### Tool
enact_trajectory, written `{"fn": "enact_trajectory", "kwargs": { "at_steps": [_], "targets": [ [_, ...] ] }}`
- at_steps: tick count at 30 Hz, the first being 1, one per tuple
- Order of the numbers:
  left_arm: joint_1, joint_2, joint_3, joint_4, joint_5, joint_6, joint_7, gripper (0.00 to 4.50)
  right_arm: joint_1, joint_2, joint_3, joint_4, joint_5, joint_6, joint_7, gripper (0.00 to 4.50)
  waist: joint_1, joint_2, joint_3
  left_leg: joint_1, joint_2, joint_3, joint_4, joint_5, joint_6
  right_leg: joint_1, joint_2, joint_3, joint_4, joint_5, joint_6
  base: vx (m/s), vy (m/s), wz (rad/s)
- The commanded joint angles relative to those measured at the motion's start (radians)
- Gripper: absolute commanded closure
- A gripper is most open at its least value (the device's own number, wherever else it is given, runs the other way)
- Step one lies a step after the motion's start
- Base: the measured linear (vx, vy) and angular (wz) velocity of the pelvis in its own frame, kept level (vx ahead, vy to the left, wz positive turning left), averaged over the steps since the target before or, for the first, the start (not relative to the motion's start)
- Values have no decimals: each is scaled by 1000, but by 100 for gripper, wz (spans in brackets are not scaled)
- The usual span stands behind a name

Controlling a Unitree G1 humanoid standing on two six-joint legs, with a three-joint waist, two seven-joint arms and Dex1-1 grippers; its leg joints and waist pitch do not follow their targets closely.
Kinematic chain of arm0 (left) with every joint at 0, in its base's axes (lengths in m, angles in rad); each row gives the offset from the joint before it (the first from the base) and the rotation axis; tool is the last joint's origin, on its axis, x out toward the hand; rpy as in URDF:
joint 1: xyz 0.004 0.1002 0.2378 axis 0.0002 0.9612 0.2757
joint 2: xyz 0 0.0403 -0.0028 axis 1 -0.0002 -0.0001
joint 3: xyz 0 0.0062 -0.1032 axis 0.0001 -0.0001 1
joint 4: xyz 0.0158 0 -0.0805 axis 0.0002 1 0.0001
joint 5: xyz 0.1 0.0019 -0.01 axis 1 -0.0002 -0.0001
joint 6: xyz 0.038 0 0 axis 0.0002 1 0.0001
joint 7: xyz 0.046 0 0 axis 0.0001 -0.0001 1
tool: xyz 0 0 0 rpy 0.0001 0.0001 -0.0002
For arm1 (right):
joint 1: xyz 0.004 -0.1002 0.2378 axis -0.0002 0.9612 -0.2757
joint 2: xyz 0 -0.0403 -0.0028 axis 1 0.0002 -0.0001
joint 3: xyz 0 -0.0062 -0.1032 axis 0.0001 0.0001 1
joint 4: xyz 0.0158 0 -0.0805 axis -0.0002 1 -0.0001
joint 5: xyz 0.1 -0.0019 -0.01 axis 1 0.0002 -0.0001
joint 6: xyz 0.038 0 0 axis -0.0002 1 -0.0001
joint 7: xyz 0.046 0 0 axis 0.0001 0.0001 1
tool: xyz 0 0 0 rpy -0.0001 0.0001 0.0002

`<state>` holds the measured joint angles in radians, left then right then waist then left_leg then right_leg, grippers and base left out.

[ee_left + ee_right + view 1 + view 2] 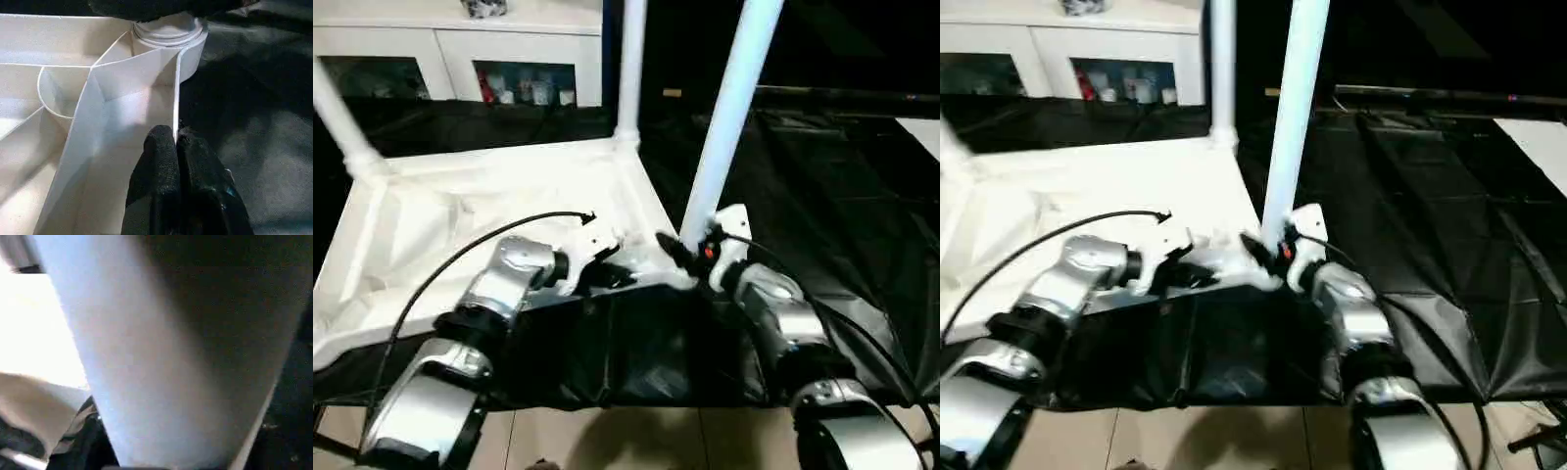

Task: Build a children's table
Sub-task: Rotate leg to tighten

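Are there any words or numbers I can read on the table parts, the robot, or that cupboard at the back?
No readable text anywhere.
Tabletop and legs: plain white, no print.
Things behind the cabinet glass: too small and blurred to read.
Right gripper: an orange-red spot, no letters.

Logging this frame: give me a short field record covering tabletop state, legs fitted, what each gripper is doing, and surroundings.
tabletop: white tabletop lies upside down, ribbed underside up, on black sheet
legs standing: three in view; far-left leg, far-right leg, near-right leg
left gripper: shut on the tabletop's thin side wall
right gripper: at the near-right leg's base; finger state unclear
background: white cabinet with glass doors
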<state>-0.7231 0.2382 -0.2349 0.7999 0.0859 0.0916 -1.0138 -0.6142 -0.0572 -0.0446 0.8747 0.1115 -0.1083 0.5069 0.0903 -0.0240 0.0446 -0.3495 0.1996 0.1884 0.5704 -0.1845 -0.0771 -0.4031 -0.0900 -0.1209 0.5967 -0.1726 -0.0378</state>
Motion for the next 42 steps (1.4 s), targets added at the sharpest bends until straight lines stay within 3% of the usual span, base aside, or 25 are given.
{"fn": "enact_trajectory", "kwargs": {
  "at_steps": [1,3,5,8,9,12,15,17,21,26,28,29,32,35,36,38,42],
  "targets": [
    [-32,-57,-3,-3,-3,-5,55,450,10,72,42,74,-23,8,-6,210,3,8,-60,3,36,-14,-60,-174,36,56,-77,65,-73,-235,-180,0,0,0],
    [-31,-60,-7,-5,-2,-6,59,450,-1,83,28,87,-3,-10,0,179,2,9,-57,7,39,-16,-63,-225,29,55,-79,65,-83,-309,-161,0,0,0],
    [-26,-56,-9,-12,-6,-14,43,450,-6,83,19,86,15,-9,27,174,1,8,-58,5,41,-18,-66,-233,28,56,-78,66,-82,-312,-155,0,0,0],
    [-15,-43,-12,-25,-14,-24,10,450,-6,70,26,77,15,-13,59,132,0,8,-61,4,41,-17,-64,-212,35,58,-77,67,-74,-249,-173,0,0,0],
    [-5,-31,-12,-36,-24,-33,-25,450,-5,55,36,70,10,-15,101,131,1,2,-61,3,40,-16,-63,-199,43,59,-78,67,-72,-236,-179,0,0,0],
    [10,-10,-15,-53,-36,-45,-78,450,1,35,46,59,17,-10,192,131,1,1,-64,-3,40,-15,-59,-161,65,65,-79,67,-63,-179,-195,0,0,0],
    [31,48,-21,-76,-53,-63,-188,450,41,-33,112,-20,41,17,470,131,6,2,-65,-5,43,-10,-53,-120,104,68,-70,64,-52,-88,-225,0,0,0],
    [34,71,-21,-77,-58,-70,-225,450,61,-64,142,-63,57,45,587,131,10,3,-64,-7,45,-9,-52,-124,119,67,-72,64,-51,-86,-225,0,0,0],
    [38,114,-29,-75,-56,-89,-293,450,90,-129,209,-127,62,86,776,131,19,3,-60,4,47,-8,-54,-185,89,61,-75,64,-65,-207,-204,0,0,0],
    [41,152,-35,-77,-62,-96,-357,450,96,-180,270,-153,37,106,911,131,31,1,-57,8,50,-8,-58,-200,61,54,-78,66,-72,-285,-176,0,0,0],
    [44,162,-39,-84,-64,-96,-379,450,99,-191,285,-166,31,112,940,131,32,1,-59,7,50,-10,-59,-192,56,55,-77,66,-68,-273,-177,0,0,0],
    [46,166,-41,-87,-65,-97,-388,450,101,-195,292,-171,28,115,951,165,33,1,-59,6,50,-10,-58,-187,55,55,-77,66,-66,-260,-179,0,0,0],
    [53,179,-46,-96,-69,-100,-421,450,108,-209,317,-199,26,136,987,167,36,0,-60,5,49,-9,-57,-170,58,57,-77,66,-64,-235,-183,0,0,0],
    [56,185,-48,-96,-69,-103,-431,450,112,-211,335,-206,18,136,998,202,39,0,-60,6,48,-8,-57,-174,58,55,-77,66,-64,-240,-181,0,0,0],
    [58,186,-48,-98,-69,-102,-430,450,116,-211,338,-211,17,138,1000,202,39,-8,-60,6,49,-8,-57,-174,56,55,-77,66,-65,-250,-177,0,0,0],
    [59,187,-47,-102,-69,-97,-425,450,122,-210,341,-220,18,142,1002,206,43,-3,-59,7,49,-9,-58,-179,52,54,-79,66,-68,-275,-166,0,0,0],
    [59,180,-35,-101,-75,-86,-413,450,132,-206,336,-241,32,163,1000,231,47,-4,-60,7,49,-9,-58,-178,47,53,-78,66,-68,-280,-156,0,0,0]
  ]
}}
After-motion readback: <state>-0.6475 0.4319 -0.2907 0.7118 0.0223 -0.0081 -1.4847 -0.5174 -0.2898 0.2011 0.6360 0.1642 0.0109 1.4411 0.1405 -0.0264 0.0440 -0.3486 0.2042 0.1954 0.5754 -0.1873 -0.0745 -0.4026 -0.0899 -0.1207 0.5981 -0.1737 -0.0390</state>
